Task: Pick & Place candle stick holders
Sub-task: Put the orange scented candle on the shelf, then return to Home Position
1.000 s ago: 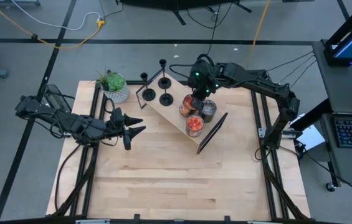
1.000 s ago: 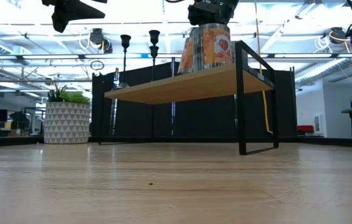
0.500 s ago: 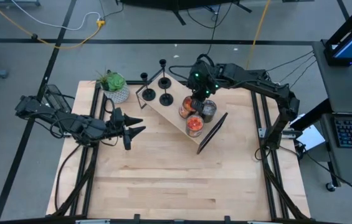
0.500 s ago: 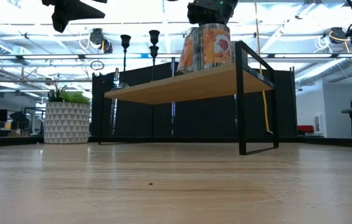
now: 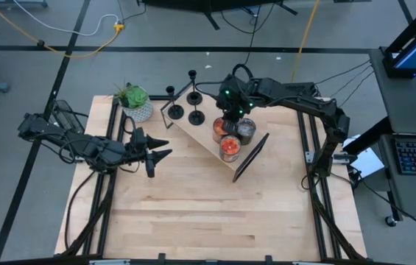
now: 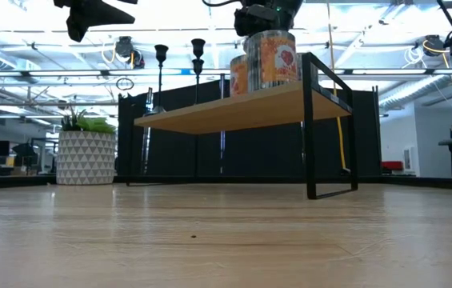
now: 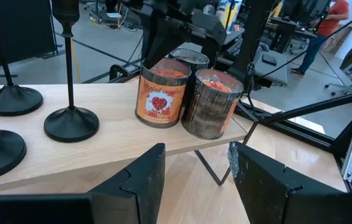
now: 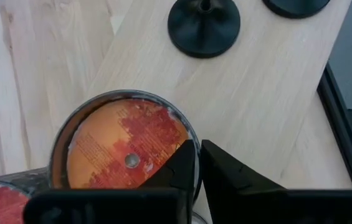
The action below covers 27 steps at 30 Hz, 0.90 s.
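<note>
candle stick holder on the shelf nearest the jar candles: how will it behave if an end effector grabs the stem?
The candle stick holder probably feels stiff: it looks like a rigid matte black piece. The tall thin stem on a flat disc base suggests it tips under a sideways knock. The slim stem may twist between the fingers, so the grip should be centred.

Illumination is bright and even, supplied from overhead. In the high view the table (image 5: 208, 199) is uniformly lit with only soft, short shadows beside the arms and shelf (image 5: 215, 132). In the low view the ceiling lights (image 6: 130, 56) glare strongly, but the orange labels of the jar candles on the shelf still show clearly against them; the near tabletop is slightly soft. In the left wrist view the near fingers (image 7: 144, 180) are out of focus and the background room is mildly blurred. The right wrist view is sharp on the shelf surface.
</note>
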Available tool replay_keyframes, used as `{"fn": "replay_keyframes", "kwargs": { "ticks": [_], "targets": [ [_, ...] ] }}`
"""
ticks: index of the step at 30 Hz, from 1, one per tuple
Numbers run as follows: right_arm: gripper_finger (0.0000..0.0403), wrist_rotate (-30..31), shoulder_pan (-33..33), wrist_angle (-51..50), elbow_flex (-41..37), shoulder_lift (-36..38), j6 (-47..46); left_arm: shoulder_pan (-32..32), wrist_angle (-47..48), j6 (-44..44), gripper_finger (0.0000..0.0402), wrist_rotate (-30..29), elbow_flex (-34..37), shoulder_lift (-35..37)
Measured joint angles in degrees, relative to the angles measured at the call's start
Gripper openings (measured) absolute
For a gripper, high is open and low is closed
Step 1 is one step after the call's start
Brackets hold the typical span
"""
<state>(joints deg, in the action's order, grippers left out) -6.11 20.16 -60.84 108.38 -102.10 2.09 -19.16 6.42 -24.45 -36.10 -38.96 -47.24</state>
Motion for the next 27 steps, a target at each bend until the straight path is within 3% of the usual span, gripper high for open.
{"fn": "replay_keyframes", "kwargs": {
  "ticks": [9,17,23,27],
  "targets": [
    [0.0046,0.00,-0.02,1.22,0.00,0.74,-1.58,0.01,0.02,0.00,0.0184,0.00,0.00,0.00],
    [0.0070,0.07,-0.55,4.94,0.00,5.93,-2.01,0.01,-0.12,0.00,0.0184,0.00,0.00,0.00],
    [0.0058,0.24,-1.18,4.33,-0.19,12.58,-1.51,-0.07,-0.16,-0.26,0.0184,0.02,0.00,0.00],
    [0.0027,0.29,-1.92,4.34,-4.85,18.22,-1.81,-0.07,-0.18,-0.28,0.0184,0.04,0.00,0.00]
  ]
}}
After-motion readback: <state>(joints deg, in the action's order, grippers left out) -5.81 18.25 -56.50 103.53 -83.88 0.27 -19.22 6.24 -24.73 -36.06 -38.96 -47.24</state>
